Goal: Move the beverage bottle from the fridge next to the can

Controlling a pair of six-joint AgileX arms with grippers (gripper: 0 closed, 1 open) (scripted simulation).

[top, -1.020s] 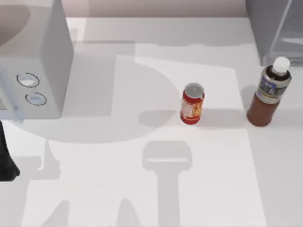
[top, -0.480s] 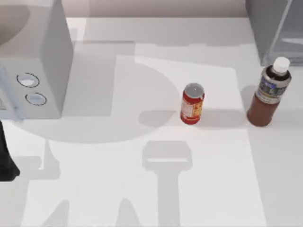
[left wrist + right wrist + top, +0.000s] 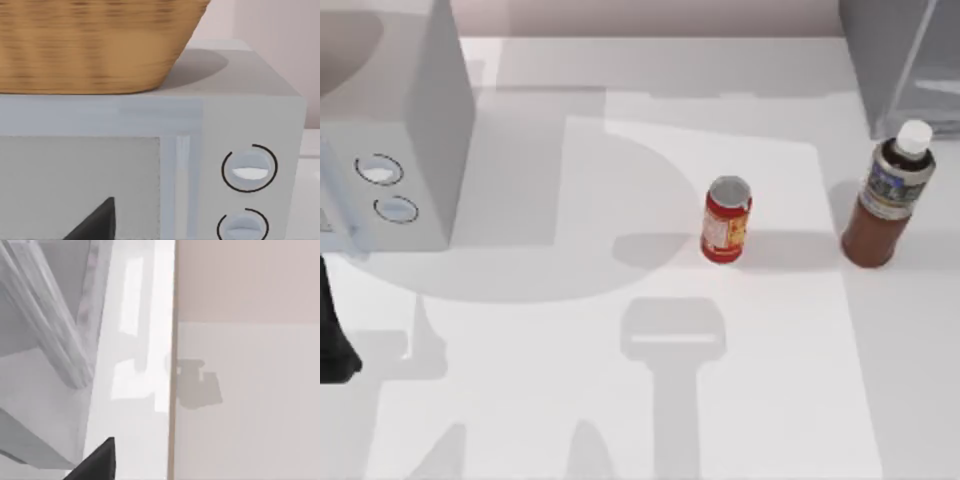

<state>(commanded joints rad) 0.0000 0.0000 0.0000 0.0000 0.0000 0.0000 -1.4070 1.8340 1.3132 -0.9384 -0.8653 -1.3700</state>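
The beverage bottle [image 3: 886,195] stands upright on the table at the right, just in front of the fridge [image 3: 898,62], outside it. Its cap is white, its liquid brown, its label grey-blue. The red can [image 3: 725,220] stands upright near the table's middle, about a bottle's height to the left of the bottle. A dark part of my left arm [image 3: 332,340] shows at the table's left edge, far from both. A dark tip of my left gripper [image 3: 95,225] faces the white box. A dark tip of my right gripper [image 3: 95,460] is beside the fridge's frame [image 3: 55,335].
A white box with two round dials [image 3: 395,130] fills the back left corner, and a woven basket [image 3: 90,45] rests on top of it. Shadows of the arms fall on the white tabletop [image 3: 570,380] in front of the can.
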